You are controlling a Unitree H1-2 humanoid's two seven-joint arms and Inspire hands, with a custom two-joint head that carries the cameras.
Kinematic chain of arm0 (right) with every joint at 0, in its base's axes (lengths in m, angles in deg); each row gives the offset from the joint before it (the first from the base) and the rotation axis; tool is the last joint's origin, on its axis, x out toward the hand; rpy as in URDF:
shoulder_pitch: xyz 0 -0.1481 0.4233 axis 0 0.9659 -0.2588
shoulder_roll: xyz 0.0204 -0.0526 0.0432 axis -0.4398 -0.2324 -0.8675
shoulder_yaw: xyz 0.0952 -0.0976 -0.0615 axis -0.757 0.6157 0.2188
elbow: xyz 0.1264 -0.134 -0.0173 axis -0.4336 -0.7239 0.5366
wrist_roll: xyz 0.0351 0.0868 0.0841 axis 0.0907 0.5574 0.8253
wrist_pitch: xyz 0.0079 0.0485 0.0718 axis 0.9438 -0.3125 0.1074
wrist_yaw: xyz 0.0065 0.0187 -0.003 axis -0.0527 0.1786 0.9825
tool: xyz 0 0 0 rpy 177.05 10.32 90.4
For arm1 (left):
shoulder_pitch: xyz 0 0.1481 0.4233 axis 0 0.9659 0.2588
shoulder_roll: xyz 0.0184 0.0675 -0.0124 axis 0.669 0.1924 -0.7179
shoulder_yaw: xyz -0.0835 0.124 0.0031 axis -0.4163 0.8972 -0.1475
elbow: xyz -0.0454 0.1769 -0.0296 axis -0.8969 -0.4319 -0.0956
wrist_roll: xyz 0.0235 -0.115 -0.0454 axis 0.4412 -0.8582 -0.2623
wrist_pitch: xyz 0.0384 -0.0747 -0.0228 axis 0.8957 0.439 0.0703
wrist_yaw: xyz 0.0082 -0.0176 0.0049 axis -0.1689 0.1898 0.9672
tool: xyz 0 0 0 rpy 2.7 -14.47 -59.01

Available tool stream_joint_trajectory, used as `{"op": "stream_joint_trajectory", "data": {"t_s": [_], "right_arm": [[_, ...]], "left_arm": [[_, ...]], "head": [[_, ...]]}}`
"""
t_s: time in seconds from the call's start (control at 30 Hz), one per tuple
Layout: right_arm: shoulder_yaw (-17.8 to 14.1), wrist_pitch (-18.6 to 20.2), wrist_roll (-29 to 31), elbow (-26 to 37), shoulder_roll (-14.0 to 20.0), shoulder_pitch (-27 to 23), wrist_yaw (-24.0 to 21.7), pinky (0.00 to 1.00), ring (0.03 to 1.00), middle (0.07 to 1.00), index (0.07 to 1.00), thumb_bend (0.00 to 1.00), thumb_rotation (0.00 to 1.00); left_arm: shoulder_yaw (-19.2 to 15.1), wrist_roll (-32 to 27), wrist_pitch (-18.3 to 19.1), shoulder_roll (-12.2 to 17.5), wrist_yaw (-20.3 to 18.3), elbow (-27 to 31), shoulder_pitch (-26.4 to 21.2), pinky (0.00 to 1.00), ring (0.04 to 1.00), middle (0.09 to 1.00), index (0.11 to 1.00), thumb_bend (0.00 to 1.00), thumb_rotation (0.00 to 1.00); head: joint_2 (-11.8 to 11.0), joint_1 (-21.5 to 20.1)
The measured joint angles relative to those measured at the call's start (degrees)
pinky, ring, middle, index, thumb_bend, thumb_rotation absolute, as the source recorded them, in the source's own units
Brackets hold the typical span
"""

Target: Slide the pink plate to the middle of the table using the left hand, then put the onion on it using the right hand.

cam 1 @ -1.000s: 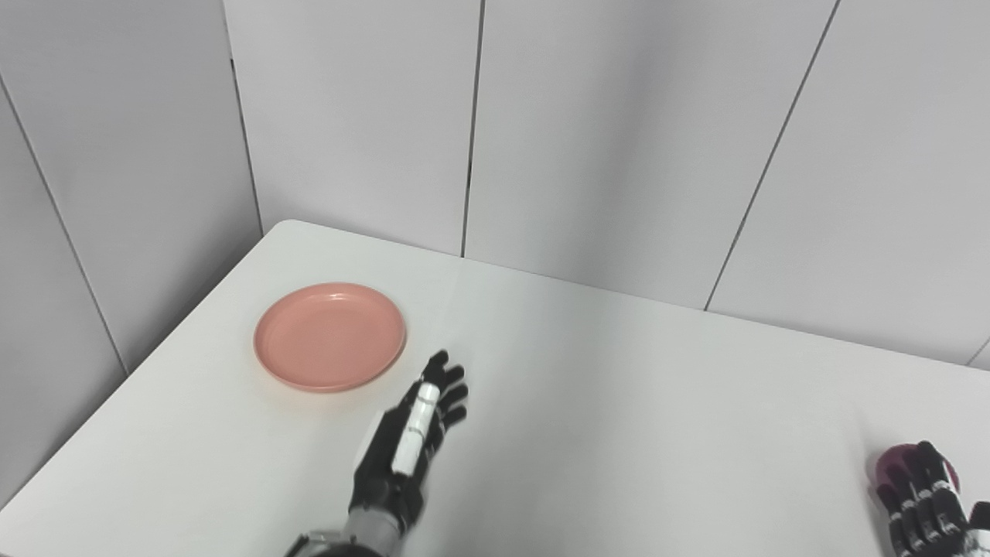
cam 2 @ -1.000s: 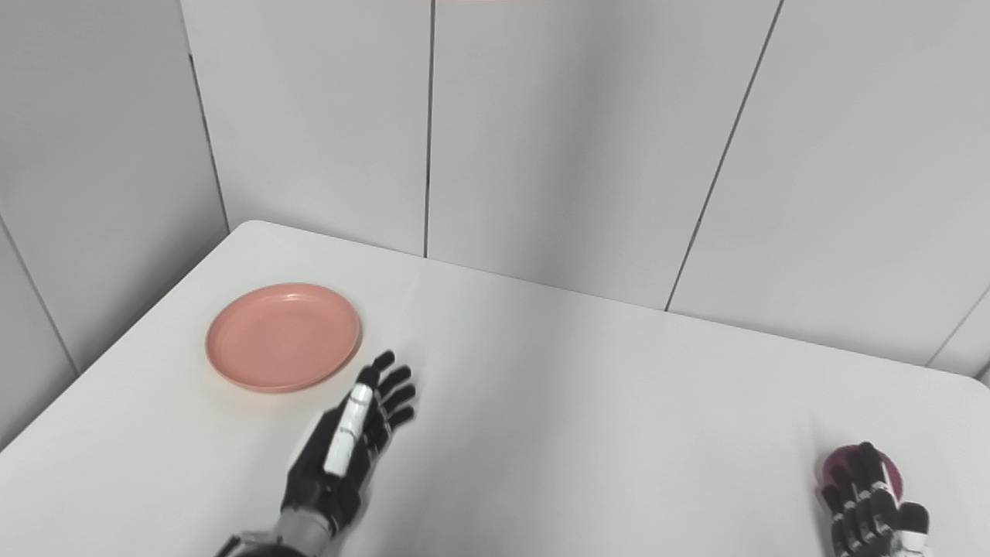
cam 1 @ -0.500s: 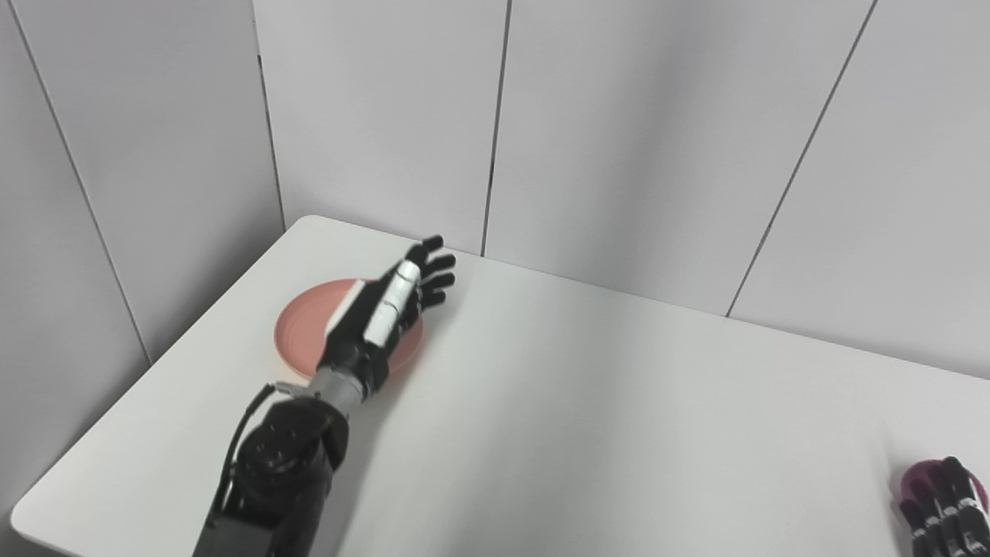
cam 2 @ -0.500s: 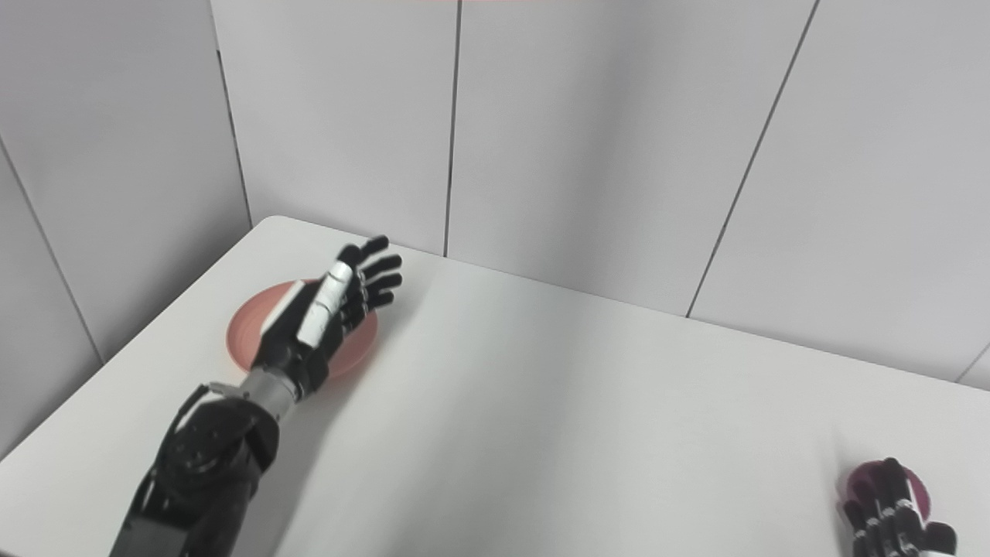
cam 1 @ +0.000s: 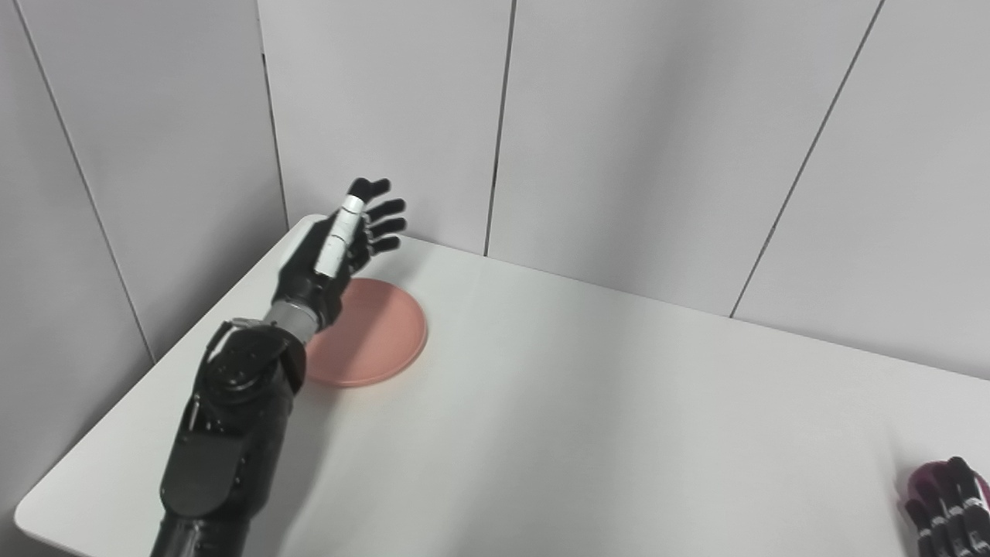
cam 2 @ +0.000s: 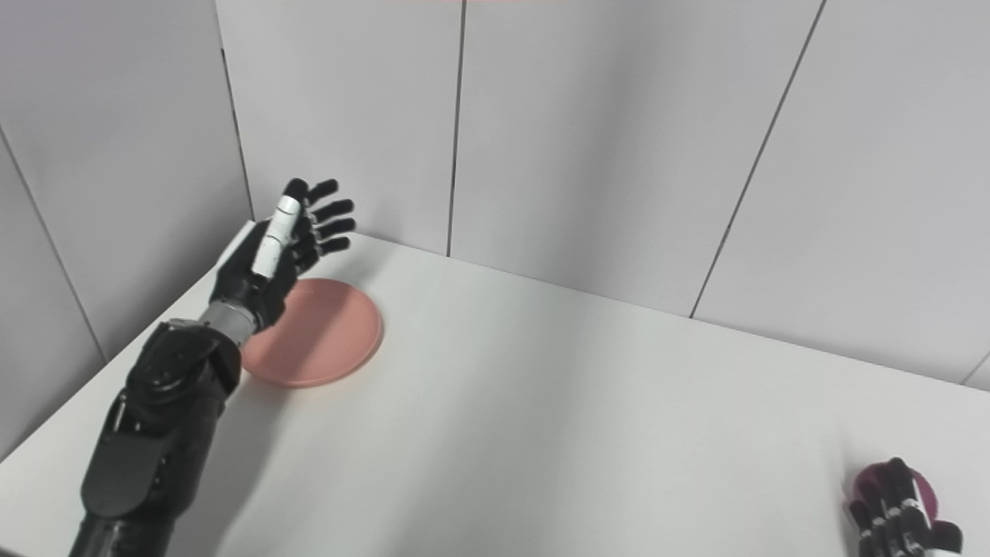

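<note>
The pink plate (cam 1: 377, 338) lies flat on the white table (cam 1: 588, 433) near its far left corner. My left hand (cam 1: 338, 241) hovers over the plate's far left edge, raised off the table and open, with its fingers spread toward the wall. The arm hides the plate's left part. At the bottom right the dark purple onion (cam 2: 923, 489) rests on the table. My right hand (cam 2: 893, 522) is just in front of the onion, fingers apart and stretched up against it. The picture's edge cuts off most of that hand.
Grey wall panels (cam 1: 619, 139) close in the table at the back and on the left. The table's left edge (cam 1: 93, 456) runs diagonally beside my left forearm. Between plate and onion lies a wide stretch of bare white tabletop.
My left hand has risen from the table at the plate's near right, crossed over the plate and now hangs above its far left edge. The camera has shifted a little. The right hand has stayed by the onion.
</note>
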Motion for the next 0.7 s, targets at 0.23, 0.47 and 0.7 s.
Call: {"op": "stream_joint_trajectory", "data": {"t_s": [0.23,0.47,0.7], "right_arm": [[-0.01,-0.23,-0.01,-0.24,0.06,-0.06,-0.01,1.00,1.000,0.992,1.000,0.77,1.00],[-0.02,-0.45,-0.02,-0.40,0.07,-0.13,0.00,1.00,1.000,0.985,1.000,0.76,1.00],[-0.03,-0.79,-0.13,-0.55,0.09,-0.14,0.00,1.00,1.000,0.986,1.000,0.77,1.00]], "left_arm": [[-2.12,0.21,-5.38,3.32,-0.51,-12.28,-3.70,0.88,0.835,0.837,0.870,0.89,0.88],[-4.21,-0.28,-12.35,6.06,-2.14,-24.72,-6.11,0.89,0.861,0.856,0.876,0.90,0.87],[-5.12,-1.22,-16.73,6.75,-2.52,-32.59,-6.89,0.85,0.836,0.828,0.858,0.90,0.84]], "head": [[-0.18,-0.44],[-0.44,-0.62],[-0.53,-0.79]]}}
